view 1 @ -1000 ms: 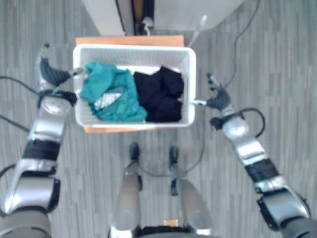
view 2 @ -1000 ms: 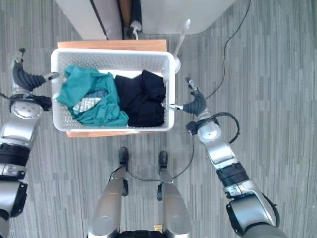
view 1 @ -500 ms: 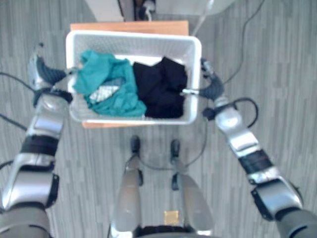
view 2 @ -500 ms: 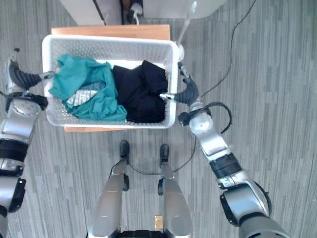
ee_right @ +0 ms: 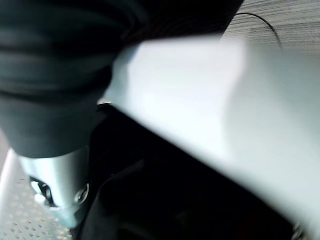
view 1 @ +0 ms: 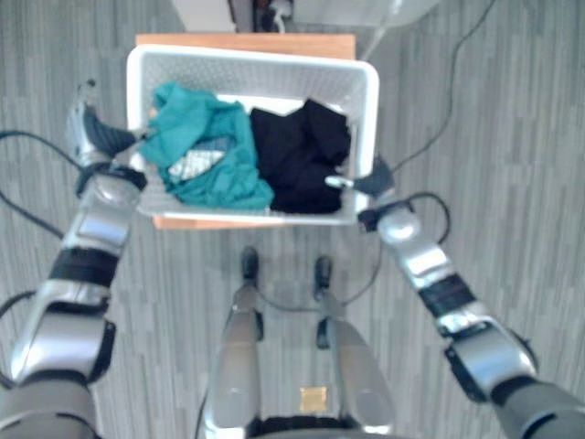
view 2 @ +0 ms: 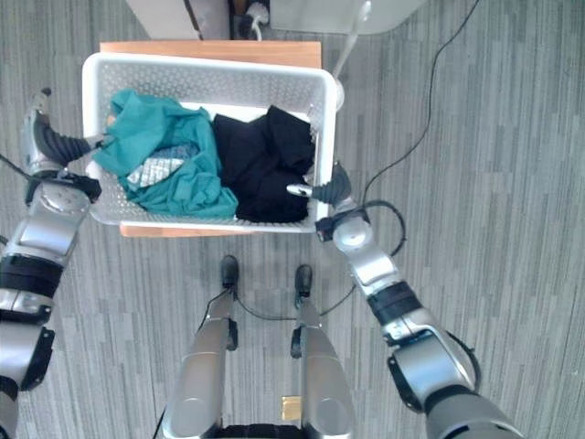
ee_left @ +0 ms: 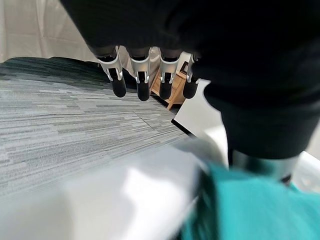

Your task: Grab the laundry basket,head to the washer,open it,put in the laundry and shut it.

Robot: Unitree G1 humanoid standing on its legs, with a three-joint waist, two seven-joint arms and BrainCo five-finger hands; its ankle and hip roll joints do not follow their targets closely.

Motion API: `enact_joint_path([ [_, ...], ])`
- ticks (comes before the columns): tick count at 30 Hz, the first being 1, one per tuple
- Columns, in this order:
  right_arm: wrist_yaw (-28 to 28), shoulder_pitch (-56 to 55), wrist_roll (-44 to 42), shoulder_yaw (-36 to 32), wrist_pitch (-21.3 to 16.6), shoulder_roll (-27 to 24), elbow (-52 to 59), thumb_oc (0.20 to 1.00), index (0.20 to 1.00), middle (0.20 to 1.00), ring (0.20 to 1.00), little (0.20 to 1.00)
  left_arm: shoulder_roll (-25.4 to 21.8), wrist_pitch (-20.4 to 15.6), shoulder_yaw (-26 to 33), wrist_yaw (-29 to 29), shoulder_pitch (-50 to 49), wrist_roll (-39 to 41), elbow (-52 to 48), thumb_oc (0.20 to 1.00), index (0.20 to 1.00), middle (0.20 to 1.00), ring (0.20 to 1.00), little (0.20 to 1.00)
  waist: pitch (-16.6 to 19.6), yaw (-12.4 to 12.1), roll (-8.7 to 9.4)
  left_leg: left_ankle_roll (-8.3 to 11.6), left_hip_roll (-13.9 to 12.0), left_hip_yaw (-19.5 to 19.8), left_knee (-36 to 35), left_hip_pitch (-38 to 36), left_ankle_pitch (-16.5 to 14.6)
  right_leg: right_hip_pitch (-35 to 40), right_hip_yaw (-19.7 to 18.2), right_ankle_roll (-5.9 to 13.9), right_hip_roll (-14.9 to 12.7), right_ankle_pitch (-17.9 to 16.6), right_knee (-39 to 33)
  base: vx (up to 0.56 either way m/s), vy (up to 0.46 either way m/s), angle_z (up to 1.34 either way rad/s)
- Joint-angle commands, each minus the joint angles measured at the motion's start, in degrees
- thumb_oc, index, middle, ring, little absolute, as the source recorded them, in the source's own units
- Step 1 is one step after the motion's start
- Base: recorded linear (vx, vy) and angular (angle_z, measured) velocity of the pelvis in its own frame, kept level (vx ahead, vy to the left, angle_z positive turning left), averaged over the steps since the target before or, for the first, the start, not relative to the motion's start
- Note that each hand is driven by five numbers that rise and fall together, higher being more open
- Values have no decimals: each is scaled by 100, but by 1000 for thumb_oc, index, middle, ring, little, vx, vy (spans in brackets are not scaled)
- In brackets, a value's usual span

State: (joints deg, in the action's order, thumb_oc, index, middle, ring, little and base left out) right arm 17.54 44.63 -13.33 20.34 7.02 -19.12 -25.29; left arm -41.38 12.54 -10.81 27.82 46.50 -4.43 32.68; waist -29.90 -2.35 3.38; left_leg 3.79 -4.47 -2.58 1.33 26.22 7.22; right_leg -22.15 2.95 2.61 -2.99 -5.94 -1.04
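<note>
The white laundry basket (view 1: 251, 59) stands on a low wooden stand (view 1: 245, 40) in front of me. It holds a teal garment (view 1: 206, 155) on the left and black clothes (view 1: 302, 155) on the right. My left hand (view 1: 91, 137) is at the basket's left rim (ee_left: 125, 195): its fingers (ee_left: 142, 75) are straight outside the wall, its thumb (ee_left: 260, 162) reaches over the teal garment (ee_left: 250, 210). My right hand (view 1: 375, 178) is against the right wall, its thumb (ee_right: 55, 185) over the rim (ee_right: 200, 100) above the black clothes (ee_right: 165, 200).
A white appliance (view 2: 366, 9) stands behind the basket at the top edge, with a dark gap (view 2: 228, 11) beside it. A black cable (view 2: 430, 82) runs over the grey striped floor (view 2: 494, 183) to the right of the basket.
My right hand has moved in from the open floor to the basket's right wall, and its thumb now lies over the rim. The left hand stays at the left rim. The view has shifted slightly.
</note>
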Motion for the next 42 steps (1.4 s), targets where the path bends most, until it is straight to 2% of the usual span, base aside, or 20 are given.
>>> enact_joint_path([
  [1,198,239,-436,31,-86,135,-130,1000,1000,1000,1000,1000,88,-13,28,290,167,-39,32,1000,1000,1000,1000,1000,180,-153,-75,-90,-85,105,917,488,-946,-246,310,282,-612,358,556,0,0,0],
  [8,372,1000,-797,91,-63,355,-804,1000,1000,1000,1000,1000,132,-41,-132,305,336,10,-267,1000,1000,1000,1000,1000,166,-304,-186,-98,31,125,918,591,-922,-282,374,307,-694,328,566,1,6,2],
  [16,547,1421,-927,-68,-10,160,-1201,1000,1000,1000,1000,1000,122,-92,-247,253,433,59,-446,1000,1000,1000,1000,1000,141,-353,-239,-120,104,139,895,701,-905,-361,444,323,-747,337,608,6,15,7],
  [29,229,1264,-453,-110,134,-486,-880,1000,1000,1000,1000,1000,-45,-224,-228,153,415,69,-386,1000,1000,1000,1000,1000,166,-251,-68,-166,84,127,922,638,-965,-314,499,347,-730,347,632,0,0,0],
  [34,-86,1276,-198,3,196,-755,-968,1000,1000,1000,1000,1000,-93,-283,-181,32,288,30,-421,1000,1000,1000,1000,1000,181,-206,3,-157,66,119,949,584,-1005,-277,500,334,-712,354,635,0,0,0],
  [37,-595,1103,277,134,471,-1047,-1034,1000,1000,1000,1000,1000,-150,-277,-72,-138,130,-62,-593,1000,1000,1000,1000,1000,183,-173,41,-152,51,137,977,592,-1016,-261,528,330,-701,375,633,0,0,0],
  [42,-618,1108,347,-22,448,-1370,-1222,1000,1000,1000,1000,1000,-138,-271,-16,-217,69,-123,-672,1000,1000,1000,1000,1000,200,-144,58,-152,44,171,979,608,-1015,-260,559,337,-696,397,656,0,0,0],
])
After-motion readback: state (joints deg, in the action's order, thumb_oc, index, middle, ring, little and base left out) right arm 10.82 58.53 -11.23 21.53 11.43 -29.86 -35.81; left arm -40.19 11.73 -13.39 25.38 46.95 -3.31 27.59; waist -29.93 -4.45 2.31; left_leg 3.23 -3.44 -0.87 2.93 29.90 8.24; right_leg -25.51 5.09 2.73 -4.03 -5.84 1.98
